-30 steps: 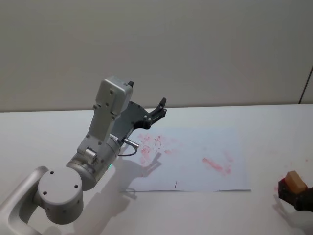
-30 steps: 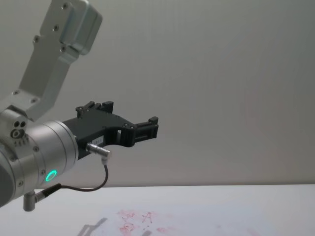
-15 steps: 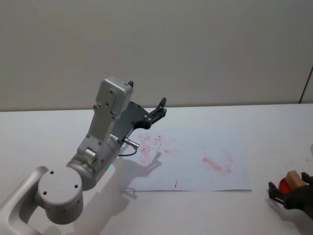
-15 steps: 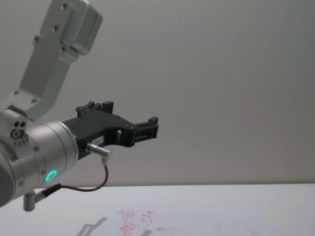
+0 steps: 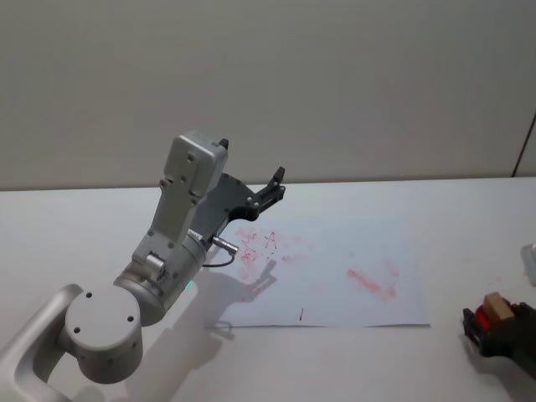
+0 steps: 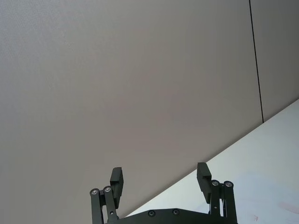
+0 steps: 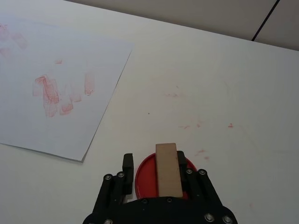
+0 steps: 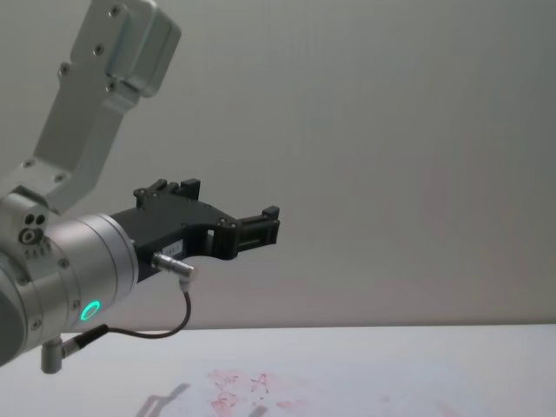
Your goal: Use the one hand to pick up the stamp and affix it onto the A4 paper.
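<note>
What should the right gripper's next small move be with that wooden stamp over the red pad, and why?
Probably finish closing the fingers on the light-brown wooden stamp block. It stands upright within the right gripper over the round red ink pad, beside the white A4 paper, not over it, and isn't gripped yet. The left gripper is parked open, raised.

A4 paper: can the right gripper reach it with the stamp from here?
Probably yes. The right gripper, at the stamp, sits just off the near right corner of the A4 paper, bare table between; the left gripper hangs high by its left part.
</note>
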Robot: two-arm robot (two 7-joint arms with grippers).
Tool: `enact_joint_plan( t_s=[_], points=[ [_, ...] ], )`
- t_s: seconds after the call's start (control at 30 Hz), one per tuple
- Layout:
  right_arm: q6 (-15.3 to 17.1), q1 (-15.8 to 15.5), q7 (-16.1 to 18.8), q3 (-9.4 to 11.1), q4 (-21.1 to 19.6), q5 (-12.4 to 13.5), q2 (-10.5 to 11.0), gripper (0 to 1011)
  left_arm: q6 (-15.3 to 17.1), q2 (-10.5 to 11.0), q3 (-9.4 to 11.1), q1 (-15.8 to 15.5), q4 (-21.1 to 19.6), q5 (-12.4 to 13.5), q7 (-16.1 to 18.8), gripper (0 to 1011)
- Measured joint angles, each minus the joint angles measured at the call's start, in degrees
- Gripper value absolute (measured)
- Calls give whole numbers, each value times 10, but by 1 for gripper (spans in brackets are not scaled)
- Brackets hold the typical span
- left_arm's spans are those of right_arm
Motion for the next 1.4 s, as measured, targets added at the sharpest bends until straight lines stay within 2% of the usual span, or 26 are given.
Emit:
enact_joint_plan(
  t_s=[0.23,0.4,0.7,0.87,1.13,1.4],
  points=[
    [2,3,3,-1,3,-2,-2,337,0,0,0,0,0,0,0,1001],
    [3,5,3,-1,4,-3,-3,245,0,0,0,0,0,0,0,1001],
    [1,7,9,-2,5,-7,-4,225,0,0,0,0,0,0,0,1001],
    [-12,15,24,-3,5,-14,-6,225,0,0,0,0,0,0,0,1001],
    [-45,45,66,-10,10,-25,-20,225,0,0,0,0,0,0,0,1001],
    [-76,98,123,-26,44,-34,-54,225,0,0,0,0,0,0,0,1001]
  ],
)
